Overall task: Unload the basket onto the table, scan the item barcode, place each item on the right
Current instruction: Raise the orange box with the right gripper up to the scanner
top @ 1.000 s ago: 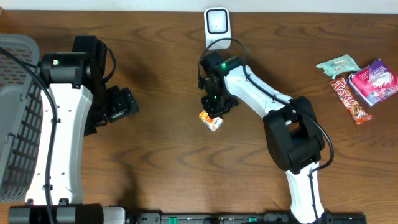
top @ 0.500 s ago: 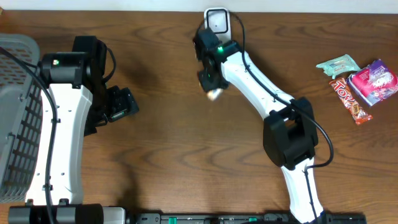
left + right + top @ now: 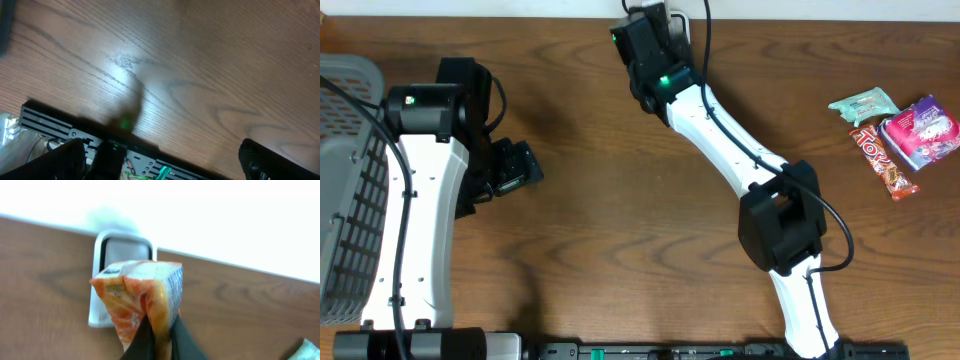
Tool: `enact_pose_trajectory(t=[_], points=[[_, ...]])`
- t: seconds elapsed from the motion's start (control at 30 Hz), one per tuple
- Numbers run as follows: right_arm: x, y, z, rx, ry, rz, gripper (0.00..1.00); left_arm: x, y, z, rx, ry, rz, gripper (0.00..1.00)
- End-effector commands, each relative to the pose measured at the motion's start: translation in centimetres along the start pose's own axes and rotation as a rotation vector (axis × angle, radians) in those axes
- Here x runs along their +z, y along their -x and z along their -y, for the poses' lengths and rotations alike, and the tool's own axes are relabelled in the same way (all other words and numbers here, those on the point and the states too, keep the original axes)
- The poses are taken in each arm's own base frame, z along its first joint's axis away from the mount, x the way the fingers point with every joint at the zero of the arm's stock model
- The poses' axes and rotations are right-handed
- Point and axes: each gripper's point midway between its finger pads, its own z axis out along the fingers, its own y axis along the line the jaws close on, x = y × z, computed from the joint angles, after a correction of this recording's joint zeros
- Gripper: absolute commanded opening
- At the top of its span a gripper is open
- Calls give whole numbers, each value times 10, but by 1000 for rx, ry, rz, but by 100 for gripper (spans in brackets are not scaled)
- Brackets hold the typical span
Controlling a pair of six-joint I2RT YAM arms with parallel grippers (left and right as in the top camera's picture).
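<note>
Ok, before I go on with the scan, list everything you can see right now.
orange packet: 1, orange and white, pinched in right tool, in front of the scanner
scanner: 1, white, dark window, table's far edge, centre
green packet: 1, pale green, table's far right
purple packet: 1, purple, beside green packet
snack bar: 1, red-brown, beside purple packet
basket: 1, grey, left edge
table: 1, brown wood
left tool: 1, black, open, empty, over table's left side
right tool: 1, black, shut on orange packet
</note>
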Motion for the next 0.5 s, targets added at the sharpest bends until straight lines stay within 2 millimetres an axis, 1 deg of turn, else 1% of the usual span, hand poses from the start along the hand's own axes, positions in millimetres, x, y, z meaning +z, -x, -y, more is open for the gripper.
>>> enact_pose_trajectory(t=[0.0, 0.1, 0.17, 0.37, 0.47], points=[[17, 9, 14, -42, -77, 45, 1, 1, 1, -3, -7, 18, 0, 98], [27, 15, 8, -69, -83, 94, 1, 1, 1, -3, -7, 18, 0, 98], [34, 15, 3, -108, -89, 114, 1, 1, 1, -3, -7, 18, 0, 98], [59, -1, -11, -237, -112, 131, 1, 1, 1, -3, -7, 18, 0, 98], [64, -5, -14, -244, -120, 132, 2, 1, 1, -3, -7, 18, 0, 98]])
